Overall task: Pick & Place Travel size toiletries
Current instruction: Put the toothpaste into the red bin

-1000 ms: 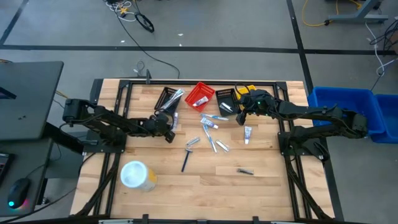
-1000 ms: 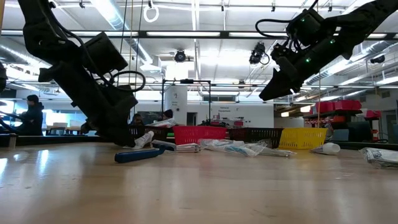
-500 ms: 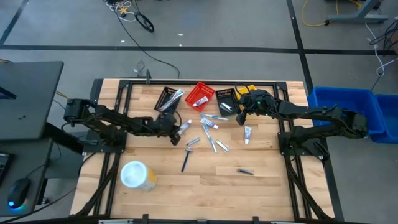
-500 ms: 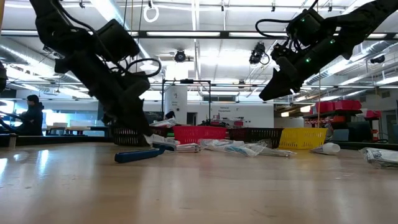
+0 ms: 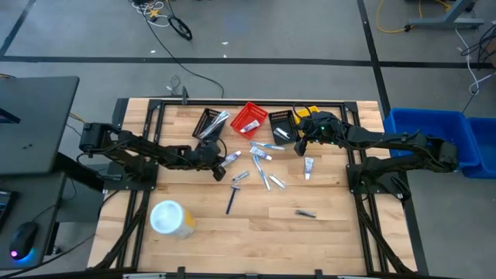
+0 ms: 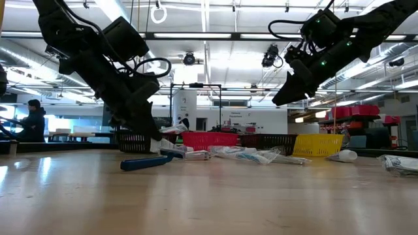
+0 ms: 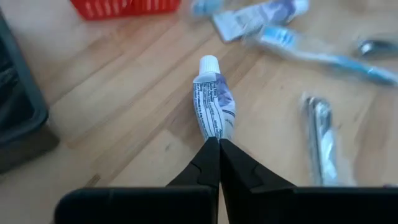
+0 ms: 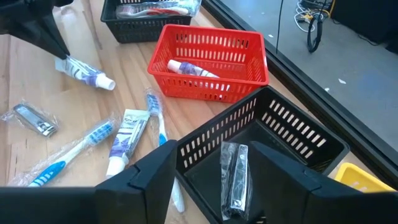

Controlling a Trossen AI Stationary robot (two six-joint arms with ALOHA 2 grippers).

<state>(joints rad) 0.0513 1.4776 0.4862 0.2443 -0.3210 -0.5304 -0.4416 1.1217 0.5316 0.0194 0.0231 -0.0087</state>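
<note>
Left gripper (image 7: 219,144): jaws pressed together on the flat crimped tail of a small white-and-purple toothpaste tube (image 7: 212,102), cap pointing away from the wrist; the tube lies low over the wooden table (image 7: 124,106), just in front of the red basket (image 5: 249,118) on the side nearer the black basket (image 5: 209,122). Judgement: the tube is light, soft-walled and smooth, so the crimp is the stiffest part and a fair place to pinch, but it leaves the body free to droop or swing; a hold nearer mid-body would steady it at the cost of squeezing. Whether the tube is lifted clear or resting on the wood cannot be told. Right gripper (image 8: 208,180): jaws spread, poised above a second black basket (image 8: 298,140) on the red basket's far side, in which a dark wrapped item (image 8: 234,174) lies; nothing between the fingers. Near the red basket lie a blue toothbrush (image 8: 68,155), a second tube (image 8: 124,140) and a silvery wrapped piece (image 8: 34,119), all loose on the table. The red basket holds one more tube (image 8: 189,70). The yellow basket (image 8: 360,180) is cut off at the frame edge. In the low view the items lie low along one line but can still be told apart.
</note>
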